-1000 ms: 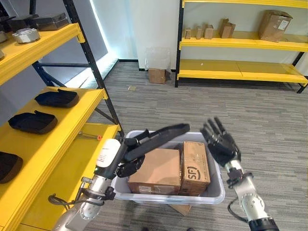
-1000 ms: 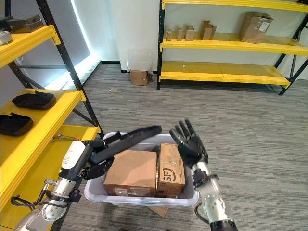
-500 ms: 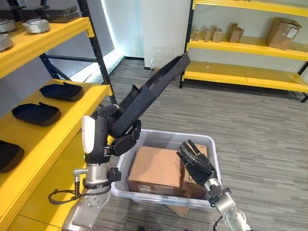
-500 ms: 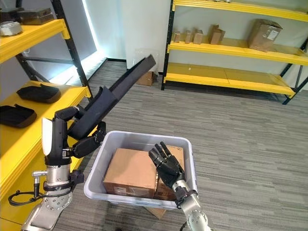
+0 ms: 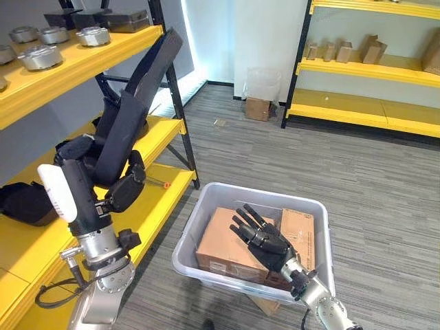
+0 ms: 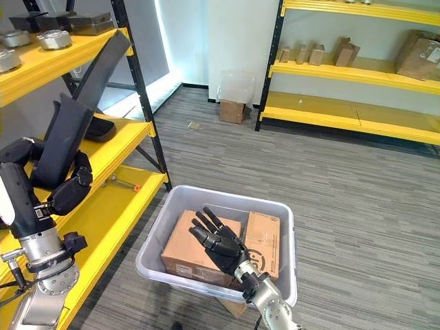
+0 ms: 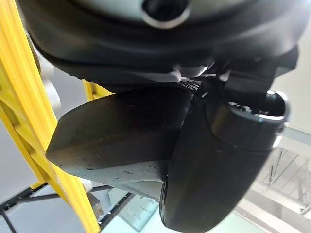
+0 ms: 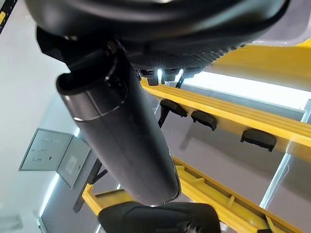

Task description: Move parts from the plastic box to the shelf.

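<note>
The left hand [image 5: 113,182] is curled round the lower end of a long black part [image 5: 137,100], which stands steeply tilted, its upper end reaching up to the edge of the top board of the yellow shelf [image 5: 148,206] on the robot's left. In the left wrist view the part's dark, rounded bulk [image 7: 121,136] lies against the hand, with the shelf's yellow board edge beside it. The right hand [image 5: 265,240] is spread, fingers straight and fanned, holding nothing, and hovers over the grey plastic box [image 5: 206,203] on the floor. Inside the box sit two cardboard cartons: a larger one [image 5: 220,240] lying flat on the side nearer the shelf, and a narrower one [image 5: 302,230] just beside it, touching or nearly so; the right hand covers part of both. The shelf's top board holds several round metal parts [image 5: 41,56] and a dark flat case [image 5: 127,20]; its middle board holds a black moulded part [image 5: 24,203] at the near end and another [image 6: 103,127] further along, behind the lifted part. A small orange-tipped tool [image 5: 158,183] lies on the lower board. Across the room, a second yellow rack [image 5: 371,69] carries small cartons [image 5: 347,49], and a small carton [image 5: 259,108] stands on the floor by the wall.
</note>
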You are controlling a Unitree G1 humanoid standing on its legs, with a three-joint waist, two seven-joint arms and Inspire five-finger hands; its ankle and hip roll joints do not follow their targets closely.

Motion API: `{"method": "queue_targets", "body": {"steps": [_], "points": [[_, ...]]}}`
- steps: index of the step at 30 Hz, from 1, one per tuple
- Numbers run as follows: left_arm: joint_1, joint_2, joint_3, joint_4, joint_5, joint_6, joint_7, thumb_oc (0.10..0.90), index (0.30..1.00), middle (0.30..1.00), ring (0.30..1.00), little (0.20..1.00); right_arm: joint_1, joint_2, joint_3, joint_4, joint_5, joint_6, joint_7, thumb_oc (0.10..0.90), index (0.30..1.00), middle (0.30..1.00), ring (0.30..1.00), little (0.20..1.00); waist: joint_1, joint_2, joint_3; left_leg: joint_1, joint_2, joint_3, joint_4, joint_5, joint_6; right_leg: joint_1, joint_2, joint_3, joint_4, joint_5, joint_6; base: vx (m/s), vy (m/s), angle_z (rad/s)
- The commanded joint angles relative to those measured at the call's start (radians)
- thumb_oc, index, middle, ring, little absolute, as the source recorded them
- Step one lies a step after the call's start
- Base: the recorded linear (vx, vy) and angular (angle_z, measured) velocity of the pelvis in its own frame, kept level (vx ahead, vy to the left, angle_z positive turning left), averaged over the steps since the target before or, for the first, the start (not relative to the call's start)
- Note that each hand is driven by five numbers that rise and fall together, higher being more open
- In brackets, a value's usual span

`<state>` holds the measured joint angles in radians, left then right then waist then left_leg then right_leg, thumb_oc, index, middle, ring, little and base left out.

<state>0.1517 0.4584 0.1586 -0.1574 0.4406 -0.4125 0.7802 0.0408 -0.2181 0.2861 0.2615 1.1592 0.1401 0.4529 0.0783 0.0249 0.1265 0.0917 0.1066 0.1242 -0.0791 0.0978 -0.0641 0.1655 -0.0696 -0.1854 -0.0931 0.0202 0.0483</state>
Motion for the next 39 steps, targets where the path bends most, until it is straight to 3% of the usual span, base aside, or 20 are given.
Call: {"method": "queue_targets", "body": {"steps": [1,4,8,11,14,18,20,24,29,34,36,39], "points": [[-0.088,0.082,0.091,-0.061,0.019,-0.045,0.065,0.400,0.300,0.300,0.300,0.300,-0.075,0.050,-0.041,-0.052,0.022,-0.031,0.080,0.900,1.000,1.000,1.000,1.000,0.014,-0.013,-0.023,-0.033,0.071,-0.155,-0.005,0.004,-0.052,-0.018,-0.031,-0.081,0.054,-0.040,-0.002,-0.03,-0.089,0.10],[-0.069,0.078,0.104,-0.065,-0.005,-0.053,0.050,0.400,0.300,0.300,0.300,0.300,-0.080,0.044,-0.046,-0.052,-0.003,-0.059,0.054,0.900,1.000,1.000,1.000,1.000,0.025,-0.006,-0.009,-0.057,0.083,-0.175,-0.008,0.029,-0.062,-0.018,-0.025,-0.083,0.060,-0.048,-0.009,-0.03,-0.084,0.19],[-0.037,0.076,0.129,-0.066,-0.017,-0.071,0.036,0.400,0.300,0.300,0.300,0.300,-0.076,0.041,-0.055,-0.056,-0.014,-0.074,0.045,0.900,1.000,1.000,1.000,1.000,0.031,0.008,0.015,-0.095,0.122,-0.173,-0.008,0.113,-0.080,-0.014,-0.026,-0.097,0.076,-0.062,-0.017,-0.01,-0.018,0.22],[-0.071,0.069,0.108,-0.032,-0.052,-0.116,-0.019,0.400,0.300,0.300,0.300,0.300,-0.003,0.027,-0.094,-0.077,-0.018,-0.090,0.044,0.900,1.000,1.000,1.000,1.000,-0.027,0.005,0.032,-0.079,0.166,0.052,0.026,0.158,-0.093,0.006,-0.041,-0.205,0.089,-0.064,-0.014,-0.06,0.048,0.52],[-0.083,0.067,0.092,-0.024,-0.081,-0.133,-0.051,0.400,0.300,0.300,0.300,0.300,0.020,0.014,-0.133,-0.055,-0.038,-0.075,0.016,0.900,1.000,1.000,1.000,1.000,-0.051,-0.011,0.037,-0.075,0.167,0.098,0.107,0.130,-0.089,-0.002,-0.055,-0.227,0.102,-0.059,-0.019,-0.06,0.092,0.94],[-0.107,0.061,0.067,0.003,-0.080,-0.164,-0.055,0.400,0.300,0.300,0.300,0.300,0.033,-0.006,-0.182,-0.035,-0.059,-0.071,0.050,0.900,1.000,1.000,1.000,1.000,-0.089,-0.049,0.033,-0.050,0.213,0.187,0.293,0.126,-0.121,0.004,-0.071,-0.258,0.091,-0.047,-0.025,-0.03,0.128,0.57],[-0.118,0.052,0.052,0.017,-0.128,-0.175,-0.079,0.400,0.300,0.300,0.300,0.300,0.036,-0.012,-0.188,-0.051,-0.063,-0.054,0.047,0.900,1.000,1.000,1.000,1.000,-0.100,-0.055,0.023,-0.028,0.214,0.170,0.322,0.105,-0.118,-0.016,-0.077,-0.255,0.100,-0.036,-0.023,-0.04,0.277,0.47],[-0.093,0.047,0.077,0.020,-0.061,-0.133,-0.010,0.400,0.300,0.300,0.300,0.300,0.022,-0.004,-0.205,-0.026,-0.106,0.025,0.044,0.900,1.000,1.000,1.000,1.000,-0.087,-0.024,0.011,0.038,0.146,0.068,0.209,0.066,-0.082,-0.038,-0.078,-0.195,0.107,-0.012,-0.006,0.00,0.317,0.09],[-0.056,0.067,0.130,-0.006,-0.014,-0.078,0.042,0.400,0.300,0.300,0.300,0.300,0.012,0.022,-0.171,-0.038,-0.112,0.069,0.040,0.900,1.000,1.000,1.000,1.000,-0.056,-0.022,-0.006,0.053,0.107,0.022,0.144,0.015,-0.065,-0.031,-0.099,-0.169,0.095,0.004,0.026,0.00,0.221,-0.04],[-0.063,0.085,0.147,-0.024,0.022,-0.030,0.071,0.400,0.300,0.300,0.300,0.300,-0.010,0.052,-0.124,-0.065,-0.135,0.074,-0.004,0.900,1.000,1.000,1.000,1.000,-0.017,-0.036,-0.015,0.059,0.083,0.043,0.077,-0.054,-0.042,-0.006,-0.139,-0.218,0.088,0.024,0.066,-0.03,0.189,0.25],[-0.093,0.105,0.148,-0.037,0.019,-0.010,0.046,0.400,0.300,0.300,0.300,0.300,-0.027,0.058,-0.075,-0.103,-0.115,0.052,-0.058,0.900,1.000,1.000,1.000,1.000,0.019,-0.045,-0.025,0.075,0.068,0.041,0.009,-0.048,-0.033,0.013,-0.161,-0.272,0.084,0.035,0.102,-0.05,0.343,0.74],[-0.103,0.111,0.150,-0.050,0.004,0.008,0.033,0.400,0.300,0.300,0.300,0.300,-0.028,0.059,-0.060,-0.113,-0.119,0.061,-0.070,0.900,1.000,1.000,1.000,1.000,0.036,-0.049,-0.033,0.064,0.056,0.034,0.002,-0.050,-0.026,0.014,-0.172,-0.287,0.079,0.042,0.117,-0.06,0.222,0.54]]}}
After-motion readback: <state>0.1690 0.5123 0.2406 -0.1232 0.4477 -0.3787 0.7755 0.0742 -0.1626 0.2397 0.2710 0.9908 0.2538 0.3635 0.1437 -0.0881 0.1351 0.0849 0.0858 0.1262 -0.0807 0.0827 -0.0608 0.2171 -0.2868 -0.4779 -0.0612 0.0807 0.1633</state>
